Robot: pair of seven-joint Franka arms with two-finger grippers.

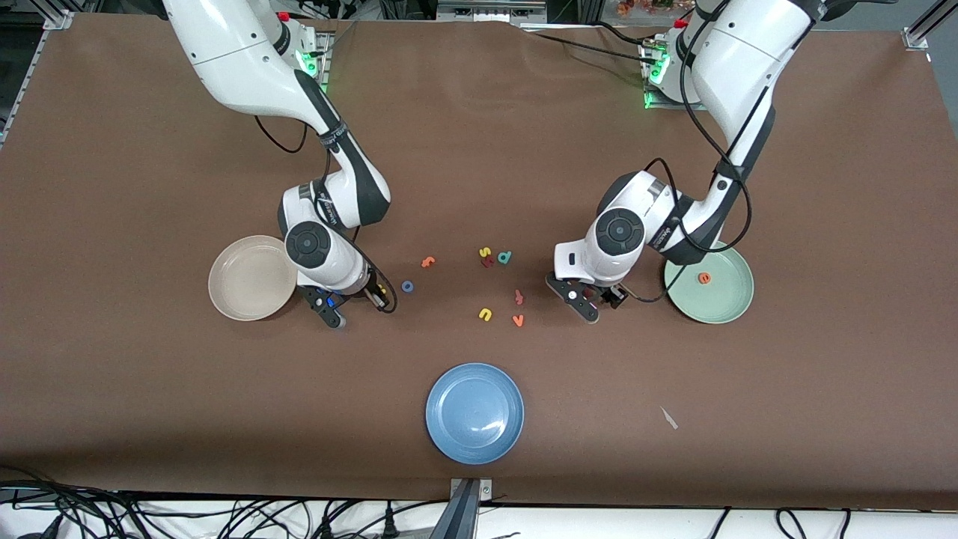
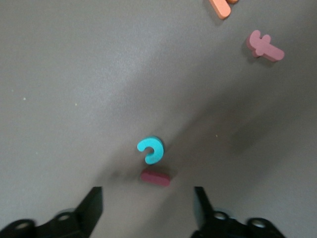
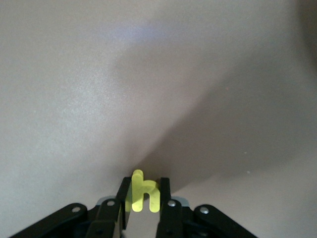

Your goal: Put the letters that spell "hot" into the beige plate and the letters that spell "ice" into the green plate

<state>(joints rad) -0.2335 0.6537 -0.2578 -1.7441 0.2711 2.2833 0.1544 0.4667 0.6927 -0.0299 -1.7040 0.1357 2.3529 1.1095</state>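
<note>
Right gripper [image 3: 143, 198] is clenching the small yellow foam h [image 3: 142, 193], hanging just beside the round cream-beige plate [image 1: 251, 278], likely bound there. Left gripper [image 2: 148, 210] (fingers spread) is hovering above the teal foam c [image 2: 151, 149] and dark red bar-like i [image 2: 155, 178], probably lining up a pick.

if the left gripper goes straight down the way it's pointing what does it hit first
Most likely the dark red i, which lies between the open fingers of the left gripper. The teal c sits just past it. Depth is hard to judge, so the brown table could come first.
</note>
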